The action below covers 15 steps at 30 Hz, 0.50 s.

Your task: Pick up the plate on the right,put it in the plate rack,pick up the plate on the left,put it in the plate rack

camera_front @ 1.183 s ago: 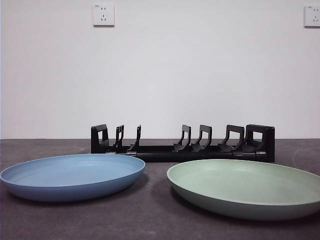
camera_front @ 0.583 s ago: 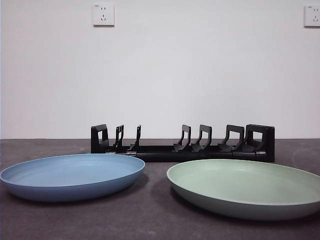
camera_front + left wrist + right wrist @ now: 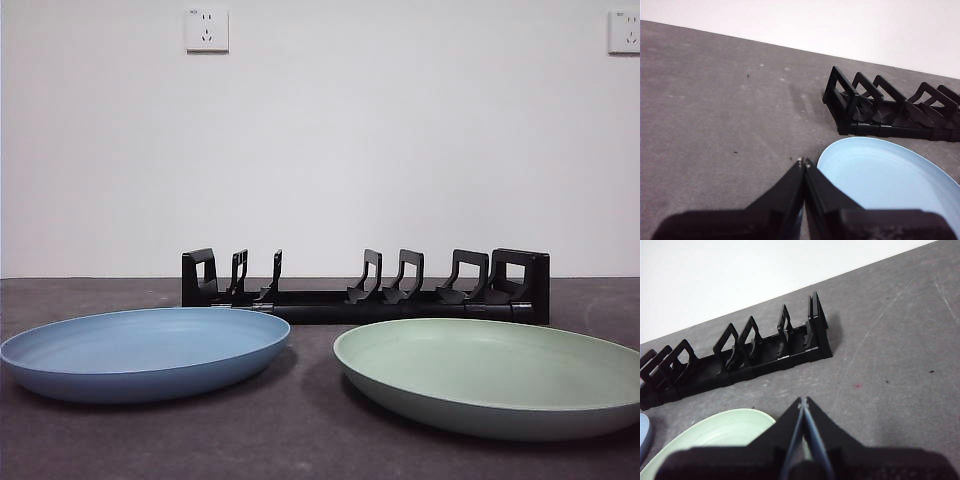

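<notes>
A green plate [image 3: 495, 375] lies flat on the right of the dark table, and a blue plate [image 3: 145, 352] lies flat on the left. Behind them stands the black plate rack [image 3: 368, 289], with nothing in its slots. In the left wrist view my left gripper [image 3: 803, 162] is shut and holds nothing; it hovers over the near rim of the blue plate [image 3: 885, 177], with the rack [image 3: 895, 112] beyond. In the right wrist view my right gripper [image 3: 803, 402] is shut and holds nothing, above the edge of the green plate [image 3: 715, 440], short of the rack [image 3: 740, 360]. Neither arm shows in the front view.
A white wall rises behind the table [image 3: 300, 430], with two power sockets [image 3: 207, 30] high up. Bare grey tabletop lies on either side of the rack and in front of the plates.
</notes>
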Tool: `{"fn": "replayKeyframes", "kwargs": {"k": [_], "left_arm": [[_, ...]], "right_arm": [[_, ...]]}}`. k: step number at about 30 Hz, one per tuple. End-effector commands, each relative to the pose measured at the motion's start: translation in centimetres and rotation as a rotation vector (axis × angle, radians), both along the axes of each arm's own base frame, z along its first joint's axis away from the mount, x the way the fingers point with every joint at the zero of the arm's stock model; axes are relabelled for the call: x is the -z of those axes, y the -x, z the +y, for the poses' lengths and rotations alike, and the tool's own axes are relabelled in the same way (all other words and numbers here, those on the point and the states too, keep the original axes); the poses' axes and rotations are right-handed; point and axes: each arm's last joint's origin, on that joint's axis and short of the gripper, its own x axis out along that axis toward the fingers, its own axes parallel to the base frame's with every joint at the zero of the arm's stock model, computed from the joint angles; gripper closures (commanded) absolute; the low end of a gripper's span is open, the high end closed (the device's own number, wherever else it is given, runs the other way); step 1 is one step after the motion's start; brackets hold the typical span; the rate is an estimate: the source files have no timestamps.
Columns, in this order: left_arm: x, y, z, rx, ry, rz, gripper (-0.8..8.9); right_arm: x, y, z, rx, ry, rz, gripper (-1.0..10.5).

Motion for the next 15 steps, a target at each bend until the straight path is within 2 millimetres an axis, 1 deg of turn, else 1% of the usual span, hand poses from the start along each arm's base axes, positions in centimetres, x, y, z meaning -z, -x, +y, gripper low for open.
{"fn": "replayKeyframes", "kwargs": {"k": [1,7,15], "left_arm": [[0.15,-0.10,0.00,0.001,0.009,-0.019,8.17],[-0.38,-0.03,-0.02,0.006,0.018,-0.038,8.18],[-0.38,-0.03,-0.01,0.006,0.018,-0.038,8.18]], "right_arm": [[0.39,-0.02,0.02,-0.003,-0.012,0.018,9.4],[-0.15,0.05,0.01,-0.001,-0.020,0.005,9.5],[-0.15,0.03,0.00,0.002,-0.004,0.004,9.5]]}}
